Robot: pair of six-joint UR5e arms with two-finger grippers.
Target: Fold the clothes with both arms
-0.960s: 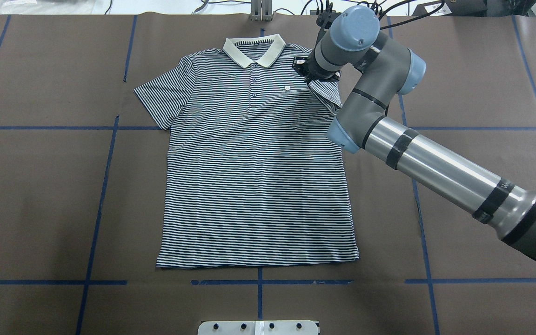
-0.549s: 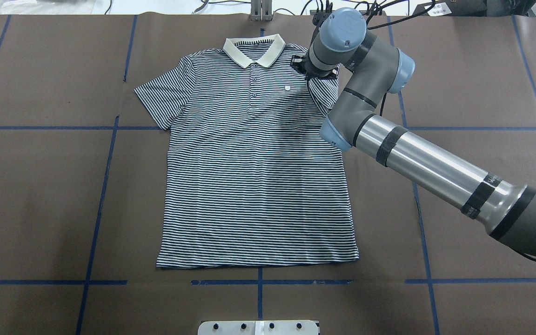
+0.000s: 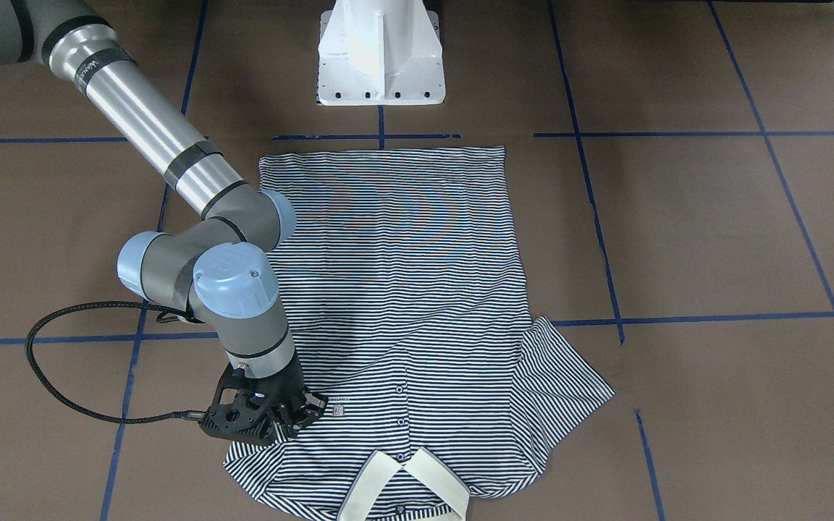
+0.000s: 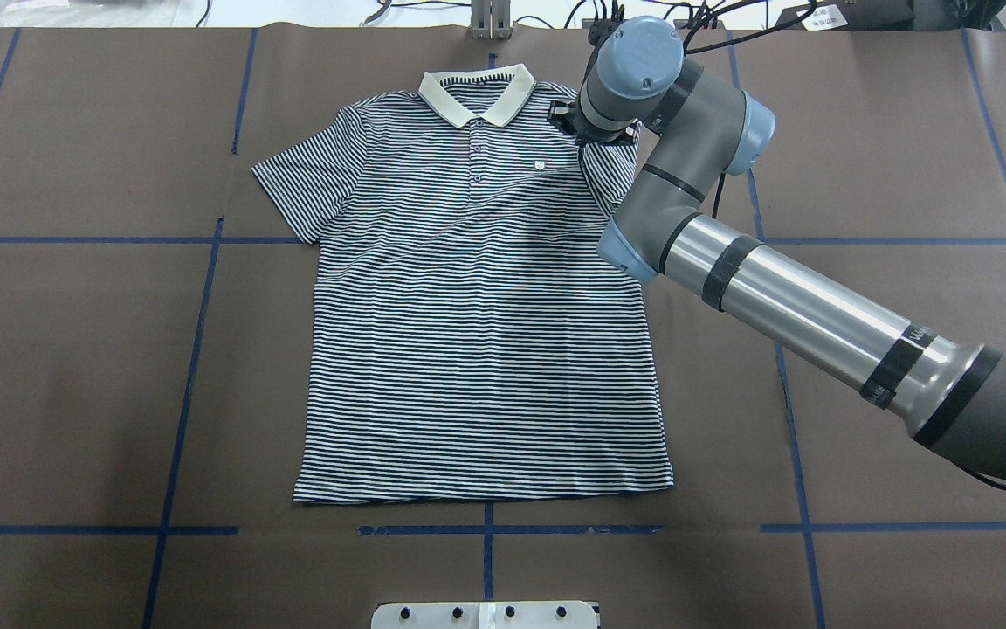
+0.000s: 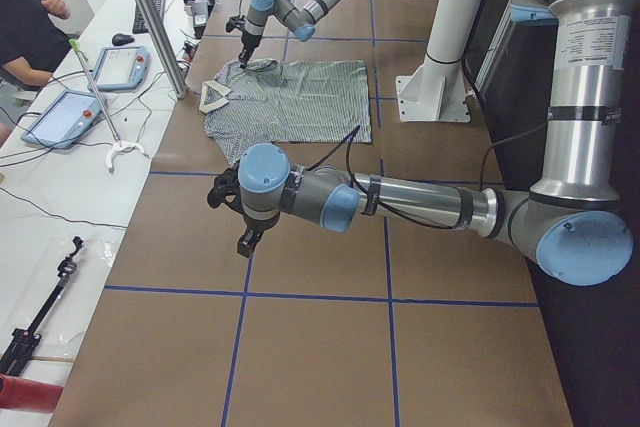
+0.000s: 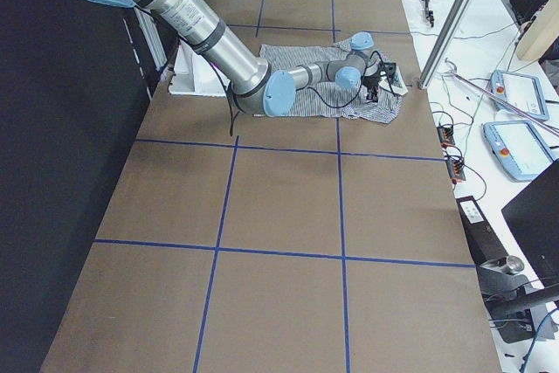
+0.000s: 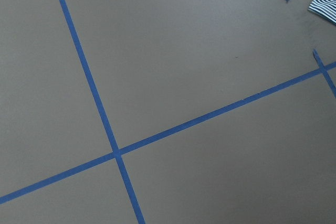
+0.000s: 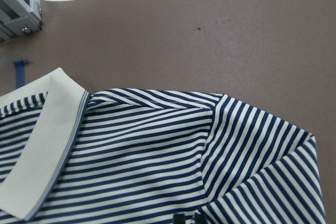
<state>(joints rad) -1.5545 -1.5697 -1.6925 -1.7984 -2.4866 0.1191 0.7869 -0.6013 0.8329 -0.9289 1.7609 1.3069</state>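
While the right claw (image 3: pixel 290 423) pinches the folded-over sleeve (image 4: pixel 612 175) of a striped polo shirt (image 4: pixel 477 332) lying flat on a brown desk (image 4: pixel 75 349) gridded with blue tape (image 4: pixel 189 384), the left claw (image 5: pixel 245 237) hangs elsewhere, open or closed impossible to tell. Tablets (image 5: pixel 120 67) sit on a white side bench. The chest patch (image 4: pixel 537 163) is too small to read.

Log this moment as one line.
right pincer: shut on polo shirt sleeve, folded inward | left pincer: over table, off shirt, state unclear

A brown table (image 4: pixel 75 393) crossed by blue tape lines (image 4: pixel 75 529), white bench (image 5: pixel 50 197) alongside.
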